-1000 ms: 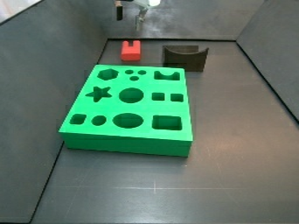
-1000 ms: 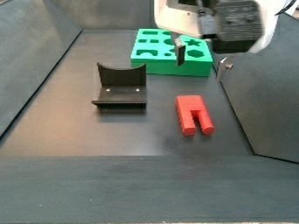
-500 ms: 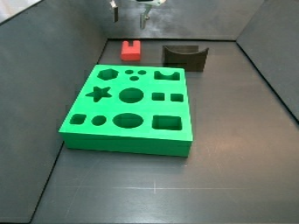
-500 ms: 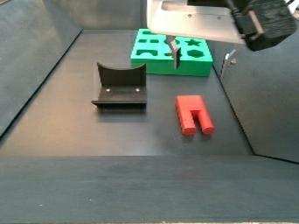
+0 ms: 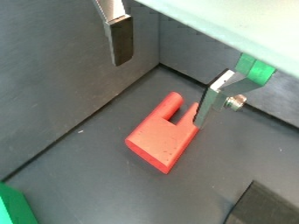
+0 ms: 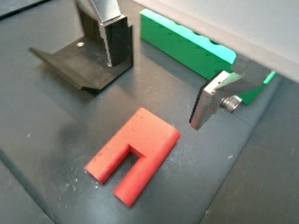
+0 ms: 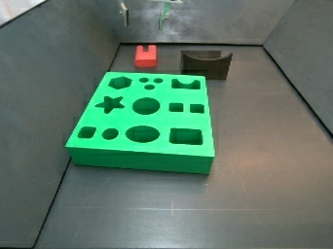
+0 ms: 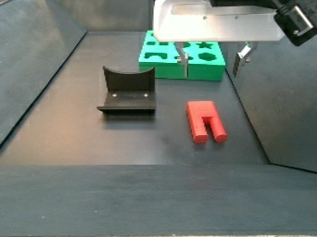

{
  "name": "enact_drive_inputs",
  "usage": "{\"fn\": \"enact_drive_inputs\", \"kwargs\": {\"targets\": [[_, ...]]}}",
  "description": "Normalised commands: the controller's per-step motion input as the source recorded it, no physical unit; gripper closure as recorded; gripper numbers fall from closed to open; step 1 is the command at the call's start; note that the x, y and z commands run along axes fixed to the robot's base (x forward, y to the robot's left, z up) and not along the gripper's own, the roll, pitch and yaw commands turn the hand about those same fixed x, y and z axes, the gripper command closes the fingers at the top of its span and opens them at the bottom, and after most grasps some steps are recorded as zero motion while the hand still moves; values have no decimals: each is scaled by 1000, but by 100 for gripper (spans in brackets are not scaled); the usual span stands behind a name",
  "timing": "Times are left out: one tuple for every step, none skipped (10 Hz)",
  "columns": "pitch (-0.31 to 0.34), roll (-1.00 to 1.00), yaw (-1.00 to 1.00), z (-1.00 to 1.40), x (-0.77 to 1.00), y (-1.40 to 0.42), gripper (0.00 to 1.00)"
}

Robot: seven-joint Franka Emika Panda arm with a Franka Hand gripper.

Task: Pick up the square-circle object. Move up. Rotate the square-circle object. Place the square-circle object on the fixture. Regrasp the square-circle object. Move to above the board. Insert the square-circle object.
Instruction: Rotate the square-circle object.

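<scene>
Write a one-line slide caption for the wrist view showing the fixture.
Open gripper hovers above the red square-circle object lying flat on the floor, with the fixture and green board beyond it.

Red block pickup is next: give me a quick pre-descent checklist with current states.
1. Gripper open, nothing between the fingers: ok.
2. Gripper above the red block, fingers apart on either side of it in both wrist views: ok.
3. Block flat on the floor, apart from fixture and board: ok.
4. Fingers clear of the fixture and board for descent: ok, judging by a wrist view.
5. Fixture notch empty for the later placement: ok.
6. Exact centring of the fingers over the block body: cannot tell.
</scene>
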Motion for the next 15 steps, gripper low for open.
{"fn": "enact_drive_inputs", "kwargs": {"targets": [[-46, 24, 367, -28, 32, 2, 0], [-45, 24, 203, -30, 30, 2, 0], [0, 0, 0, -1000, 0, 0, 0], [-11, 2, -27, -1000, 6, 1, 0], [-20, 4, -26, -1000, 11, 2, 0], [-25, 6, -22, -1000, 13, 4, 0], [-29, 8, -16, -1000, 19, 7, 0], [-30, 9, -10, -1000, 26, 11, 0], [-24, 9, -6, -1000, 32, 15, 0], [-19, 9, -3, -943, 40, 19, 0], [-16, 9, 0, -751, 44, 19, 0], [-15, 9, 2, -615, 42, 18, 0], [-19, 10, 5, -480, 39, 16, 0], [-23, 10, 7, -347, 36, 15, 0], [-28, 11, 11, -174, 33, 13, 0]]}}
